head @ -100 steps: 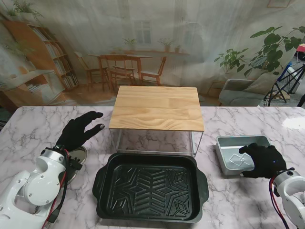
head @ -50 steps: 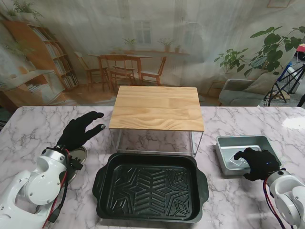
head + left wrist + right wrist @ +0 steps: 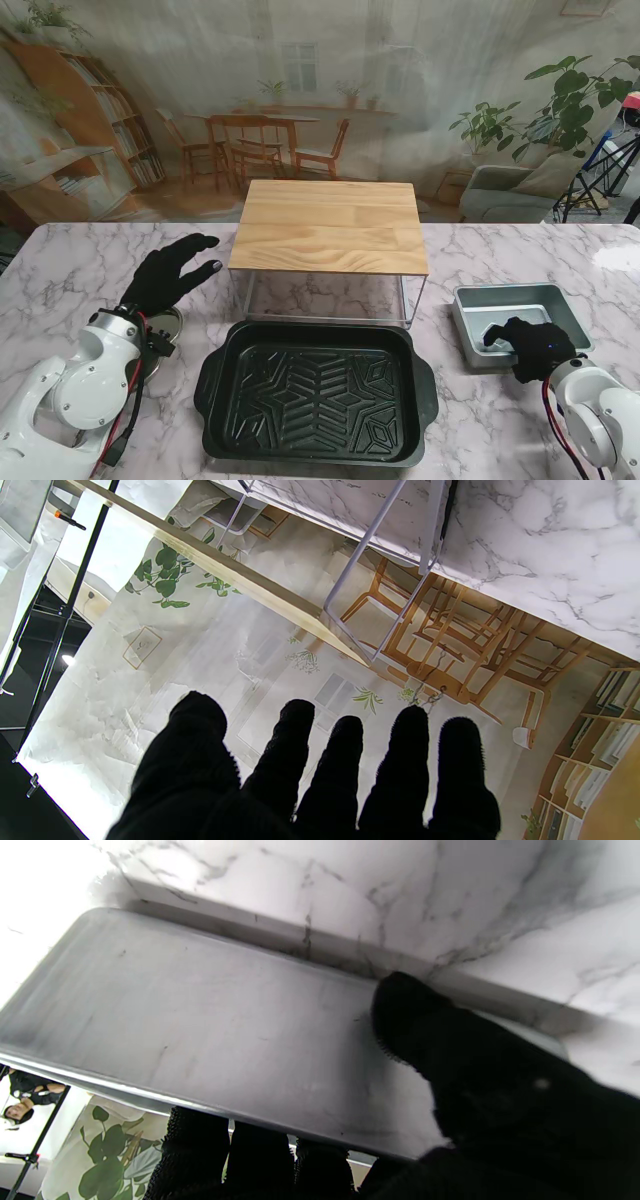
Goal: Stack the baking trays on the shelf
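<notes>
While the left hand (image 3: 170, 272) hovers with fingers spread, the right hand (image 3: 530, 345) grasps the silver tray's (image 3: 505, 300) near rim at four o'clock on the desk (image 3: 80, 260).

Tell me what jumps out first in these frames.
The big black tray dominates, sitting nearest me at table centre, right in front of the wood-topped shelf. On the right, the right hand grips the near wall of the small silver tray, thumb outside and fingers inside. On the left, the left hand hovers open, holding nothing.
</notes>
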`<move>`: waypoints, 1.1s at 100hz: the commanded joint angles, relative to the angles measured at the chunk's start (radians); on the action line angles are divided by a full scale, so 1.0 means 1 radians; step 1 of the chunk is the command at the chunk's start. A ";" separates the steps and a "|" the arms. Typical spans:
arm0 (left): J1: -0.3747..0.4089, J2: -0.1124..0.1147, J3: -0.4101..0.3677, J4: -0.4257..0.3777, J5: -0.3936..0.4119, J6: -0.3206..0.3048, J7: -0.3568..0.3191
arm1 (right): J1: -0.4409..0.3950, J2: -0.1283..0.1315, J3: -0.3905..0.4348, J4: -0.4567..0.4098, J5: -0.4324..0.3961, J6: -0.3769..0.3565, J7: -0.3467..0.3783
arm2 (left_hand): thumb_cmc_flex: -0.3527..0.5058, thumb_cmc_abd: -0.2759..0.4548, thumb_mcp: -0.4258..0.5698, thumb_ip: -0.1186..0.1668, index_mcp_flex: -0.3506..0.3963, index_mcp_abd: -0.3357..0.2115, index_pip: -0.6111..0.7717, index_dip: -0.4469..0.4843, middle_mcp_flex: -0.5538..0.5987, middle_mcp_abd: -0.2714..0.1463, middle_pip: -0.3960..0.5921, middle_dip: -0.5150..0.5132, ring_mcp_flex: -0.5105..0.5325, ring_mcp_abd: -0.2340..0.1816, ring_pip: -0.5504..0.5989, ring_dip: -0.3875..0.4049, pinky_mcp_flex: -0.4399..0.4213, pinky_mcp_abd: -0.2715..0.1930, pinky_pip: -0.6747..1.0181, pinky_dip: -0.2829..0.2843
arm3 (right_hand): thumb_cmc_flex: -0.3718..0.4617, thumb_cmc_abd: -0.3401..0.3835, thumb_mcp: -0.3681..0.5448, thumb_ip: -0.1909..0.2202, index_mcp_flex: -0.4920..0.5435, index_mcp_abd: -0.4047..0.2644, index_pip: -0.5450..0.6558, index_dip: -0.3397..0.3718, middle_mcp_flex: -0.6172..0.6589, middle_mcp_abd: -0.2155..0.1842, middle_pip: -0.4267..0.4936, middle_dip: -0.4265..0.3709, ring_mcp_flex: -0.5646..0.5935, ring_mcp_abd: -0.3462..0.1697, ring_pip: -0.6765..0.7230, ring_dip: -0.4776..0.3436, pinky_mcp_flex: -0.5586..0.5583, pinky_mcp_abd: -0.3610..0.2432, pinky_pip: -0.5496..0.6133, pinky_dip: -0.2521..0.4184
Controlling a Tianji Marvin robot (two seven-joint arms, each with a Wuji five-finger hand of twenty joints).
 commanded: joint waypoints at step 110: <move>-0.015 -0.003 0.016 0.024 0.014 -0.015 0.013 | 0.054 -0.015 -0.075 0.124 0.124 -0.036 -0.197 | 0.057 0.045 -0.019 -0.034 0.010 -0.060 0.019 0.008 -0.007 0.000 -0.005 0.014 0.011 0.011 0.029 0.014 0.021 -0.065 0.020 -0.013 | 0.269 0.149 0.245 -0.155 1.021 0.161 0.109 0.058 0.679 0.056 0.044 0.100 0.628 0.154 0.245 0.159 0.569 0.155 0.339 -0.086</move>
